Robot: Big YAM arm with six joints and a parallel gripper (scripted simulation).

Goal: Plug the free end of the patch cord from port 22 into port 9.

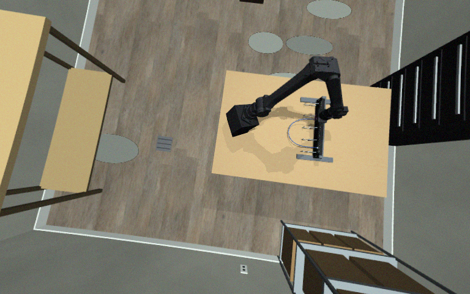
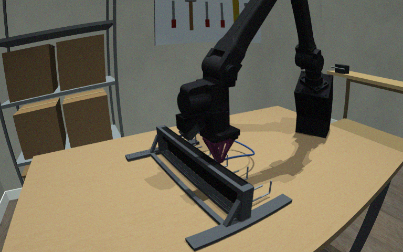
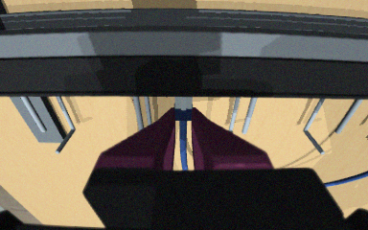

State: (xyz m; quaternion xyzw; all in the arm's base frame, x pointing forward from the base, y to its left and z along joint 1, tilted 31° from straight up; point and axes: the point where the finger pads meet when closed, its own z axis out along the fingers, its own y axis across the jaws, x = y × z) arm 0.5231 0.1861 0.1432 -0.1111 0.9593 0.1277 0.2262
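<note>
My gripper [image 3: 183,114] [image 2: 220,161] has purple fingers and is shut on the cord's plug. The plug [image 3: 183,103] shows grey with a dark blue rear part between the fingertips, right at the front of the rack's panel. How deep it sits in a port, and its latch, cannot be told. The blue cord [image 1: 288,133] [image 2: 253,154] [image 3: 350,180] runs back between the fingers and bows out in a loop in front of the rack. The black and grey rack [image 1: 317,130] [image 2: 204,155] [image 3: 268,81] stands upright on its feet. Port numbers are not legible in these views.
Thin wire cable hooks [image 3: 313,115] [image 2: 247,172] stick out from the rack's front on both sides of the fingers. The rack's grey feet [image 1: 305,157] [image 2: 237,226] rest on the wooden table [image 1: 360,138] [image 2: 88,190]. The arm's base [image 1: 242,119] [image 2: 313,108] stands near the opposite table end.
</note>
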